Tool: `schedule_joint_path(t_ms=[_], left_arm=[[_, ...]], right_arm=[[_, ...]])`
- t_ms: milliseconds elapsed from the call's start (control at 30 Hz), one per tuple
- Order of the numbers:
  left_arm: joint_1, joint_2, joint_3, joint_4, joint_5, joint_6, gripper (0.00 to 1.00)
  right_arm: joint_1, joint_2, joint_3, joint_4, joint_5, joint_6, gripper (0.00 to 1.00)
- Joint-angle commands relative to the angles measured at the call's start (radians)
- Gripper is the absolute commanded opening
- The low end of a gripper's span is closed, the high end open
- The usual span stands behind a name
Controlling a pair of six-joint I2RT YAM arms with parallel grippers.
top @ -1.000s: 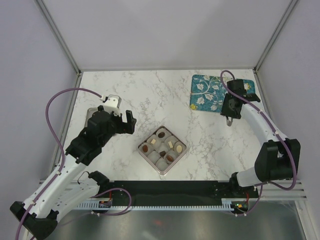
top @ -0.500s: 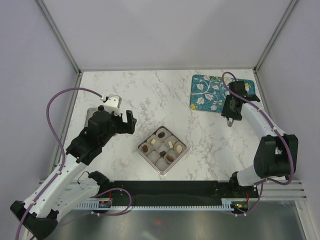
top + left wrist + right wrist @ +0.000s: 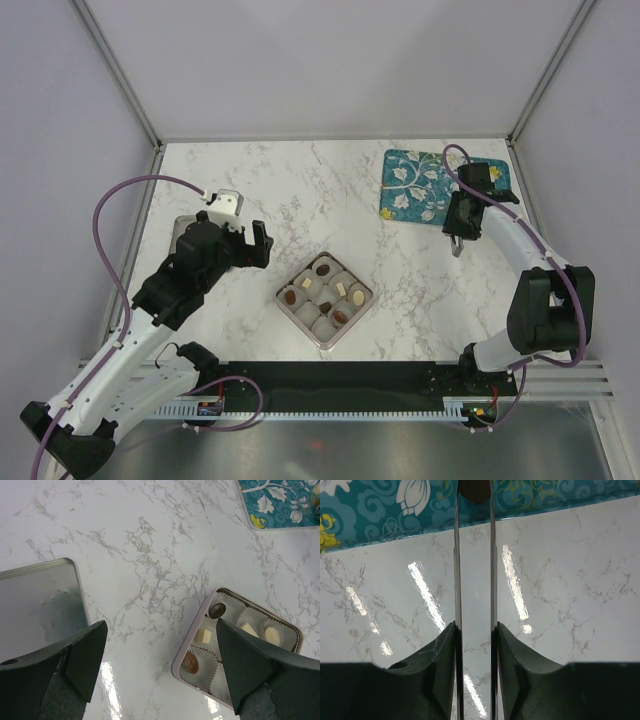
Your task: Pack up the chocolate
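An open box [image 3: 290,308] with pale paper cups sits mid-table and holds several chocolates [image 3: 323,268], dark brown, mid brown and cream. In the left wrist view the box [image 3: 197,630] shows a dark chocolate [image 3: 216,610], a cream square [image 3: 202,636] and a mid-brown one [image 3: 190,663]. My left gripper [image 3: 258,245] is open and empty just left of the box [image 3: 160,665]. My right gripper [image 3: 457,244] hangs by the near right corner of the teal mat [image 3: 415,185]. Its thin metal fingers [image 3: 457,555] are shut on a dark brown chocolate [image 3: 474,491].
The box's grey metal lid [image 3: 40,600] lies flat on the marble to the left, mostly under my left arm in the top view [image 3: 183,228]. Frame posts stand at the table's back corners. The teal mat's near edge [image 3: 380,515] lies just beyond the right fingers.
My right gripper has shifted only slightly near the mat's corner, still holding the chocolate. The left arm has not moved.
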Motion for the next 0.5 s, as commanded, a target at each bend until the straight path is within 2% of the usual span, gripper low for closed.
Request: schedule_joint_path(t_ms=[0,267,467], left_arm=[[0.000,-0.002,0.016,0.018,0.001,-0.007,0.97],[0.000,-0.006,0.018,0.020,0.003,-0.007,0.97],[0.000,-0.006,0.018,0.020,0.000,-0.007,0.97]], right_arm=[[0.005,-0.054,0.020,0.009,-0.028,-0.014,0.36],[0.142,-0.120,0.079,-0.087,-0.045,0.000,0.33],[0.350,-0.241,0.055,-0.130,-0.161,-0.018,0.33]])
